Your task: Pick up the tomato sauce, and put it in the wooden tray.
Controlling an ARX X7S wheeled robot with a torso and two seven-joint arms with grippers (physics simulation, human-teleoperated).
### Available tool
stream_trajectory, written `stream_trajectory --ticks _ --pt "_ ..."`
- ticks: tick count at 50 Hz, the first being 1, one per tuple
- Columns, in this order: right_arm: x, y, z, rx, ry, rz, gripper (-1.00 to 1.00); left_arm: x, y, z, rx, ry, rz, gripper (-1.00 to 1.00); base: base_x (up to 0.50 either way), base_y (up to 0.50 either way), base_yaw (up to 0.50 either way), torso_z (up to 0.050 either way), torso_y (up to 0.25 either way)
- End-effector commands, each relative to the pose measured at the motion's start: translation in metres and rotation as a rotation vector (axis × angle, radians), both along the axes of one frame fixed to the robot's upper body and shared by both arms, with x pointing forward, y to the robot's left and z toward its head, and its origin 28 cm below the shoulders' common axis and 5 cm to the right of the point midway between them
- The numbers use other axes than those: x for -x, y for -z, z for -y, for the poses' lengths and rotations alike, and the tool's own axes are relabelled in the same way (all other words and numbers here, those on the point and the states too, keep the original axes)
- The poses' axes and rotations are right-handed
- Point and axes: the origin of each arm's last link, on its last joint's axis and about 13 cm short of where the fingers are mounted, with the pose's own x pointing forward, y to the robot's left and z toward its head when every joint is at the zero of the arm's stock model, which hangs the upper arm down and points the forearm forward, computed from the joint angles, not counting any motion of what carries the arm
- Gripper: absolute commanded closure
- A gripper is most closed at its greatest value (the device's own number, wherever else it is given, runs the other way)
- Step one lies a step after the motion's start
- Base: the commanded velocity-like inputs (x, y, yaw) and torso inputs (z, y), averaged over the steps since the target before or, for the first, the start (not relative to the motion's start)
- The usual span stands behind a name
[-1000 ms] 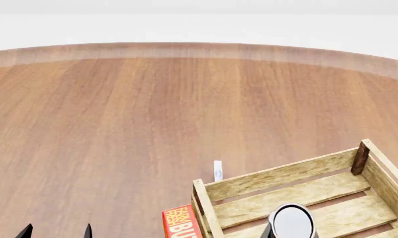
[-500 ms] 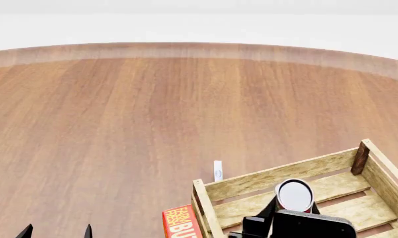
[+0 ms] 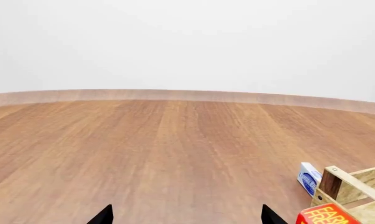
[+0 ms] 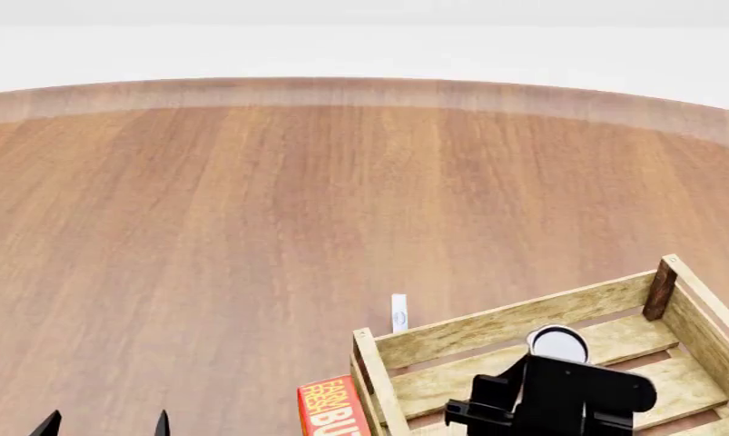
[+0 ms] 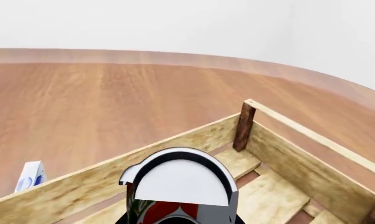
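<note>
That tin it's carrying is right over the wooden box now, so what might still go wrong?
The right gripper holds the tomato sauce above the slatted floor of the wooden tray. Released from up there, the round can might tip and roll across the slats. It also sits close to the tray's far wall, so lowering it could clip that wall. The butter box and small white carton lie just outside the tray; a nudged tray might push them.

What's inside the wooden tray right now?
Inside the wooden tray, the tomato sauce is held by the right gripper above the slatted floor. The arm covers the floor beneath it, so whether the can touches down is hidden.
</note>
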Motion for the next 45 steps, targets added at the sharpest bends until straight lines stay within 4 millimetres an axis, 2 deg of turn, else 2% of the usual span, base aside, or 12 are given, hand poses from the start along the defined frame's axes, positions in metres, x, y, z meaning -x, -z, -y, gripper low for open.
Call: stream_trajectory --ticks 1,17,35,45 --pt "-0.012 0.011 0.01 0.021 0.039 -0.028 1.0 0.0 0.0 0.0 0.0 0.001 0.001 -1.0 0.0 0.0 0.0 0.0 0.0" --pt "-0.015 0.017 0.01 0.02 0.046 -0.046 1.0 0.0 0.0 0.0 -0.002 0.001 0.001 -1.0 0.0 0.0 0.0 0.0 0.0" --pt "-0.022 0.036 0.012 0.04 0.054 -0.143 1.0 0.001 0.0 0.0 0.0 0.0 0.0 -1.0 0.0 0.0 0.0 0.0 0.001" --pt "-0.019 0.041 0.013 0.042 0.056 -0.163 1.0 0.0 0.0 0.0 -0.001 0.0 0.0 -1.0 0.0 0.0 0.0 0.0 0.0"
